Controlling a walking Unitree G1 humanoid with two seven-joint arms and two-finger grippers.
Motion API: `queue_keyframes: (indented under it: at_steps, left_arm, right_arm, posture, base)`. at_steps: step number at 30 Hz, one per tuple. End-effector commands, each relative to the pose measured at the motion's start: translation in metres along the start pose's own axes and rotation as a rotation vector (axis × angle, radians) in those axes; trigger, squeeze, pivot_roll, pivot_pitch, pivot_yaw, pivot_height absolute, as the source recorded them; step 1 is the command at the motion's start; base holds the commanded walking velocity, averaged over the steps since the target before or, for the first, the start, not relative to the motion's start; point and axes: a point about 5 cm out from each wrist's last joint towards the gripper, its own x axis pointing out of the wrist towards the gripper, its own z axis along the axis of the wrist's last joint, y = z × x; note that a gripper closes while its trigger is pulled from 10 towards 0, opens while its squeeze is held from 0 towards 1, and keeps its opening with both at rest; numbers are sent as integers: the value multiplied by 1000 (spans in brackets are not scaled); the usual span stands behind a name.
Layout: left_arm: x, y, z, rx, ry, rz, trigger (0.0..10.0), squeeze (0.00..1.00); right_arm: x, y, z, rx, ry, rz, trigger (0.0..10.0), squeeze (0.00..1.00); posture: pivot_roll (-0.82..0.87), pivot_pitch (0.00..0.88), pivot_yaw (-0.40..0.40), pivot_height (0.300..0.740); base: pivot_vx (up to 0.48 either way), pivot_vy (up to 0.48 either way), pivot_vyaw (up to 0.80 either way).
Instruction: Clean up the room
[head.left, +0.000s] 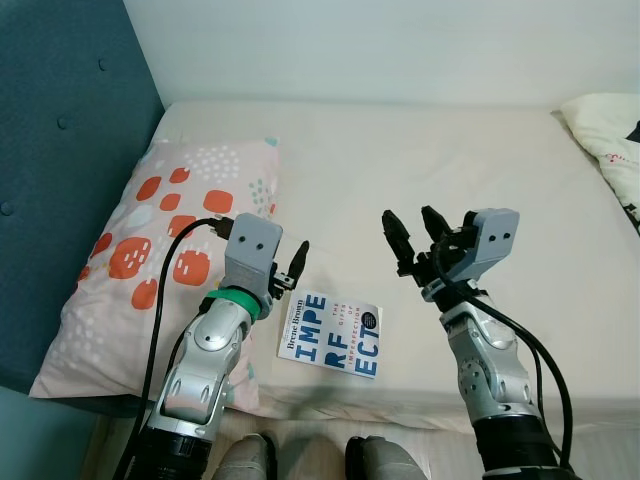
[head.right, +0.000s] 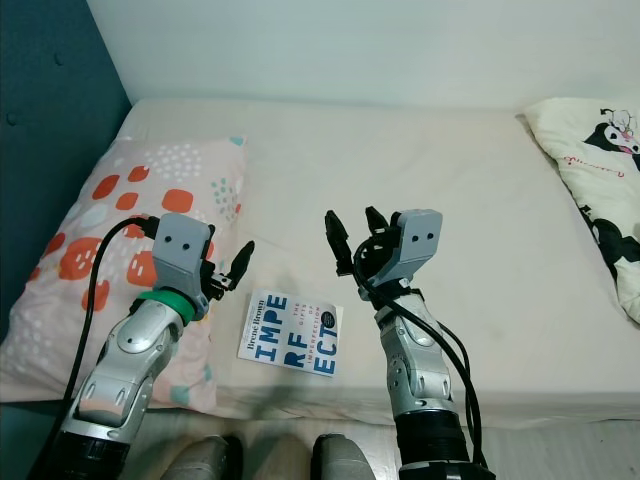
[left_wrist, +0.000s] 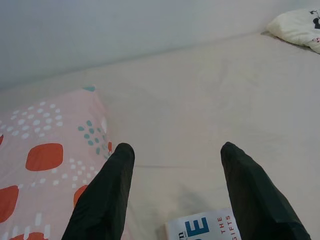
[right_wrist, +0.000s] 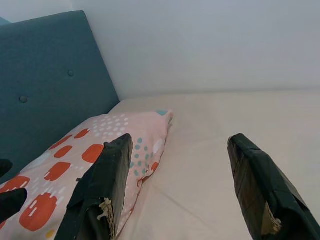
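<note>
A white book (head.left: 332, 334) with blue letters lies flat near the front edge of the cream bed (head.left: 420, 160). My left gripper (head.left: 291, 267) hovers just left of and above the book, open, with nothing between its fingers (left_wrist: 107, 192). My right gripper (head.left: 413, 235) is raised to the right of the book, open and empty, its fingers (right_wrist: 102, 190) pointing toward the pillow. In the left wrist view a corner of the book (left_wrist: 202, 230) lies below the gripper.
A pink pillow (head.left: 150, 250) with orange blotches lies at the bed's left, against a teal padded headboard (head.left: 60, 130). A white cartoon-print pillow (head.right: 590, 170) sits at the far right. A white wall (head.left: 380, 45) runs behind the bed. My feet (head.left: 310, 458) stand at the bed's front edge.
</note>
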Motion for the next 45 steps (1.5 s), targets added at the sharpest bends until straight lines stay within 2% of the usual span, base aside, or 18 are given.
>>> queue_keyframes:
  at_steps: [1,18,45]
  left_arm:
    - [-1,-1,-6,0,23,-8,10000,0]
    - [-2,-1,-7,5,13,-28,10000,0]
    - [-2,-1,-7,8,11,-34,10000,0]
  right_arm:
    - [-4,-2,-6,7,26,-14,10000,0]
    - [-4,-3,-8,4,30,-18,10000,0]
    - [-6,-8,-10,12,41,-37,10000,0]
  posture:
    - [22,35,31,740]
    - [20,29,38,740]
    - [21,31,40,740]
  base:
    - [0,0,0]
    - [0,0,0]
    - [0,-307,0]
